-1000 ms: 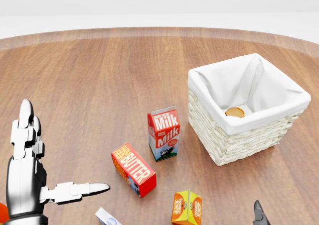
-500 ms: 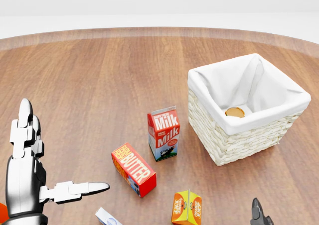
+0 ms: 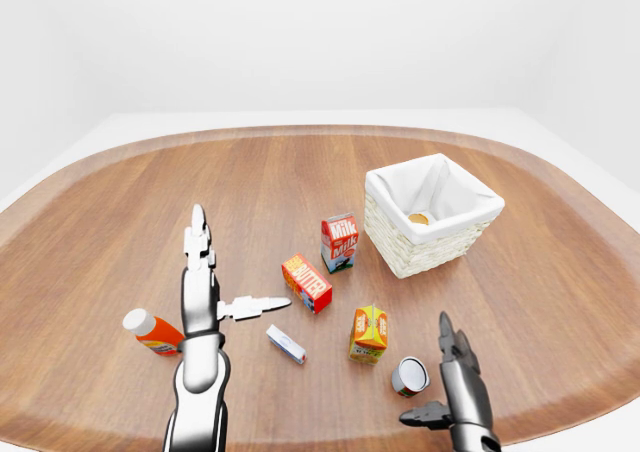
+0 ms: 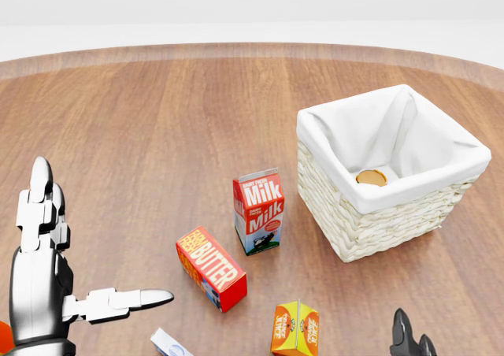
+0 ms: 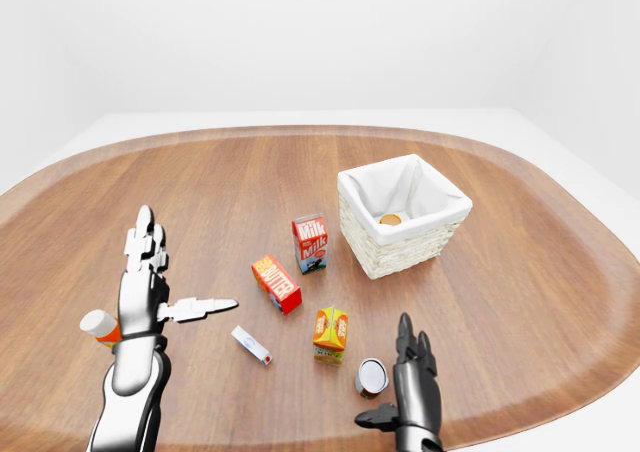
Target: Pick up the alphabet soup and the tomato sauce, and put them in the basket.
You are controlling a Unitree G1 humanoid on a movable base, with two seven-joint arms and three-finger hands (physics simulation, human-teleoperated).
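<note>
One can (image 4: 371, 178) lies inside the white-lined wicker basket (image 4: 378, 222), with only its orange top showing. A second can (image 3: 409, 376) stands upright on the wooden table, at the bottom of the left-eye view, silver end up. I cannot read either label. My right hand (image 5: 385, 372) is open, fingers up, just right of that can and not holding it. Only its fingertips (image 4: 403, 324) show in the head view. My left hand (image 3: 235, 272) is open and empty at the left, fingers up and thumb out.
A milk carton (image 4: 258, 210), a butter box (image 4: 210, 268) and an orange juice carton (image 4: 295, 330) stand between my hands and the basket. A small white box (image 3: 286, 344) and an orange bottle with a white cap (image 3: 150, 332) lie near my left hand.
My right hand's fingertips have crept slightly left and up at the bottom edge of the head view. The left hand and the objects have not moved.
</note>
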